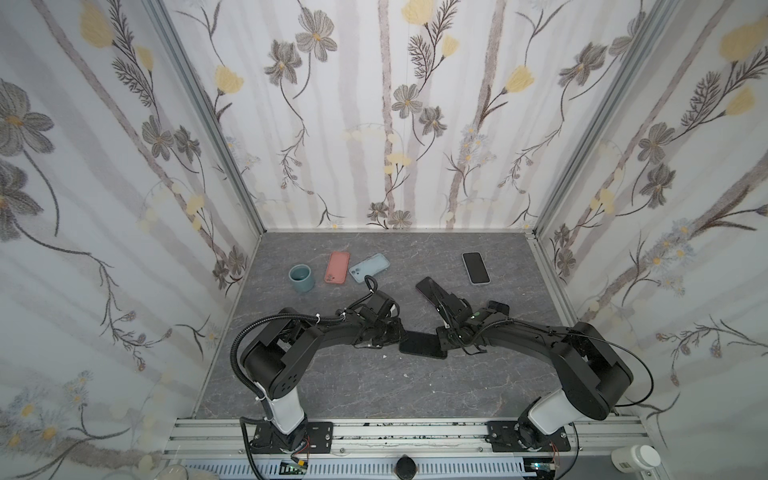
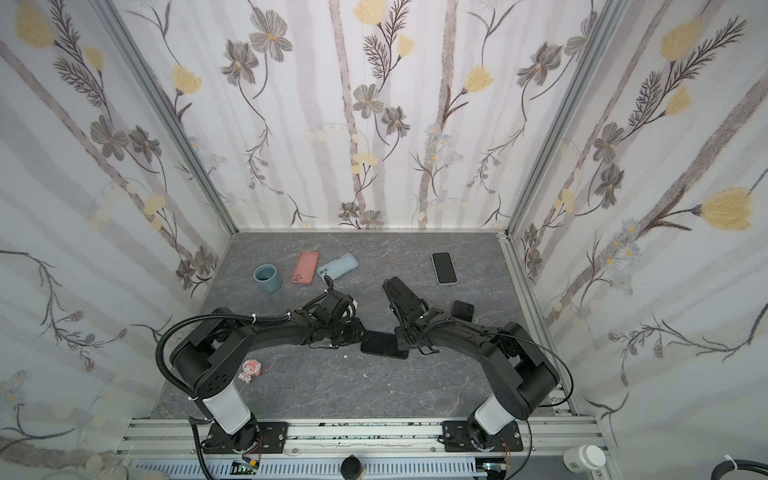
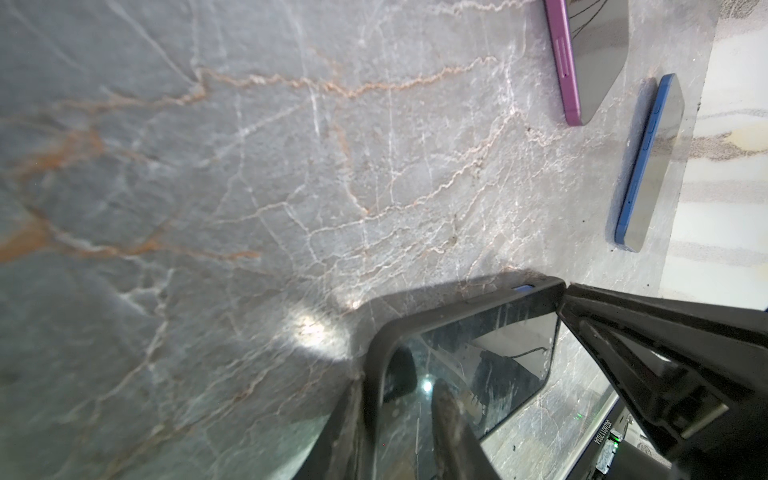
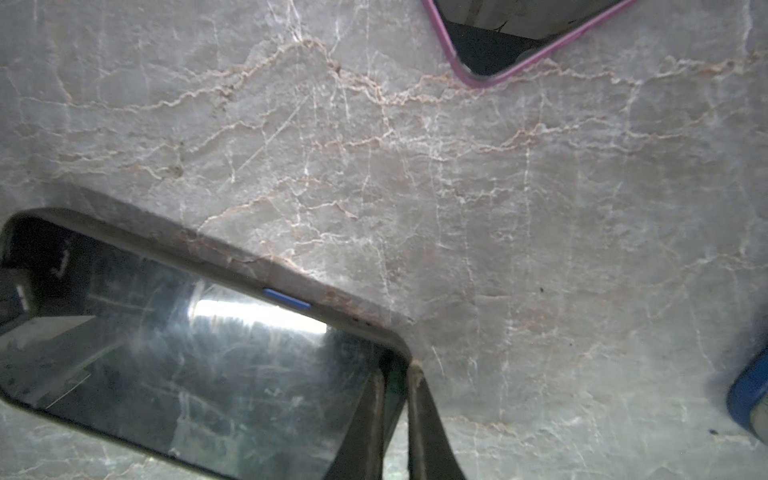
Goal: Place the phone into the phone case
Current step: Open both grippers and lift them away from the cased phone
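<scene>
Grey veined tabletop [image 1: 374, 386] and flowered walls on three sides frame the scene, and both arms meet near the middle of it. The left gripper [image 3: 399, 419] is closed partway on one end of the phone case [image 4: 232, 257], with one finger [image 3: 451, 419] lying over the glass and the other outside the rim. The right gripper [image 4: 397, 409] is almost fully closed, its two fingers pinching the rim at a corner of the far end. The phone [image 4: 187, 353] sits inside the dark case, screen up, and a blue side button shows through the rim. Whether every corner is seated cannot be told. Just beyond the right arm lie a purple-edged phone [image 3: 563, 58] and a blue-edged phone [image 3: 648, 166]. Farther back are a white-edged phone [image 1: 476, 268], a pale blue case [image 1: 369, 268] touching a pink case [image 1: 337, 267], and a cup [image 1: 301, 278]. A small pink figurine [image 2: 250, 371] stands by the left arm in a top view.
</scene>
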`<state>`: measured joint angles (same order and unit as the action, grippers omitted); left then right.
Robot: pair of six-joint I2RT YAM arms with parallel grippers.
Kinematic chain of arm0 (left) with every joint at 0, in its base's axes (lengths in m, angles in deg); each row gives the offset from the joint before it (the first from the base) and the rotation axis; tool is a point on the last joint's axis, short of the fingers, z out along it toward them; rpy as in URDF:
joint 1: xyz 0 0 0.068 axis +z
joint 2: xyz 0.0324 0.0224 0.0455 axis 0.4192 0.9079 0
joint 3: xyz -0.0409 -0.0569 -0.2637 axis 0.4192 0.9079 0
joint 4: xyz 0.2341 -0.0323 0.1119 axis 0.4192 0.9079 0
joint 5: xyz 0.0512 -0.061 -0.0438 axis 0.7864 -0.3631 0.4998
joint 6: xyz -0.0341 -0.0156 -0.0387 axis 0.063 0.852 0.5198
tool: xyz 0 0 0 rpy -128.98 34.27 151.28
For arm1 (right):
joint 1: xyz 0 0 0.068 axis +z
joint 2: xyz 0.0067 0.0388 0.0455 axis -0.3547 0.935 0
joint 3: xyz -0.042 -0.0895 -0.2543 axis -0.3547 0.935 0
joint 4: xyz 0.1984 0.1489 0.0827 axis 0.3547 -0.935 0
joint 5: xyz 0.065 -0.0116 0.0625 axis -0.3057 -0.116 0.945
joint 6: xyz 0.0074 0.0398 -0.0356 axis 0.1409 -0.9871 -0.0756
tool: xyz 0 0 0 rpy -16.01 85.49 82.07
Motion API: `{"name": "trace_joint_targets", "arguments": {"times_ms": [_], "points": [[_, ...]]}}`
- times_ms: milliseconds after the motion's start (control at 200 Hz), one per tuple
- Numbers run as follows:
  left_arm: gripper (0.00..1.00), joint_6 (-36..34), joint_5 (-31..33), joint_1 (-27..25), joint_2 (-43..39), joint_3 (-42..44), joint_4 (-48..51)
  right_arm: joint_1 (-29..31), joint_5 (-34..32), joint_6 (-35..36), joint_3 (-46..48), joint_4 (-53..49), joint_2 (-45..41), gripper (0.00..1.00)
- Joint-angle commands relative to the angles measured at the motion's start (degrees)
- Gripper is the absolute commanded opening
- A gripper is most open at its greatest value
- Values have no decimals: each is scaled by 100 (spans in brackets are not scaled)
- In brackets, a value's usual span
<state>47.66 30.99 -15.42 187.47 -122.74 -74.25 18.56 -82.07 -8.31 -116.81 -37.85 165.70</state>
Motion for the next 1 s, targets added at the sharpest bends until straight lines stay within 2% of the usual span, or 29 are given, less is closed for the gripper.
{"name": "trace_joint_targets", "arguments": {"times_ms": [0,130,210,275,405,535,654,819,979,994], "points": [[32,-13,216,-15,8,-17,416,13,-58,139,-158,-890,47,14],[33,-65,399,-5,-64,-100,411,13,208,419,-532,-735,-361,19],[33,-114,617,3,-195,-127,321,-2,121,513,-781,-635,-671,21],[33,-199,722,28,-315,-209,319,-12,-4,647,-1011,-575,-922,26],[33,-474,925,104,-519,-493,498,-22,-336,1004,-1407,-457,-1422,28],[33,-738,1125,159,-767,-677,553,-37,-523,1390,-1442,43,-1948,33],[34,-1055,1289,180,-1064,-754,530,-37,-423,1819,-1346,605,-2361,38],[36,-1863,1625,180,-1655,-705,377,-48,-415,2060,-973,1360,-2908,62],[38,-2682,2051,180,-2308,-444,42,-48,-274,2247,-582,1931,-3271,99],[38,-2750,2073,180,-2372,-400,-11,-44,-248,2281,-549,1963,-3290,100]]}}
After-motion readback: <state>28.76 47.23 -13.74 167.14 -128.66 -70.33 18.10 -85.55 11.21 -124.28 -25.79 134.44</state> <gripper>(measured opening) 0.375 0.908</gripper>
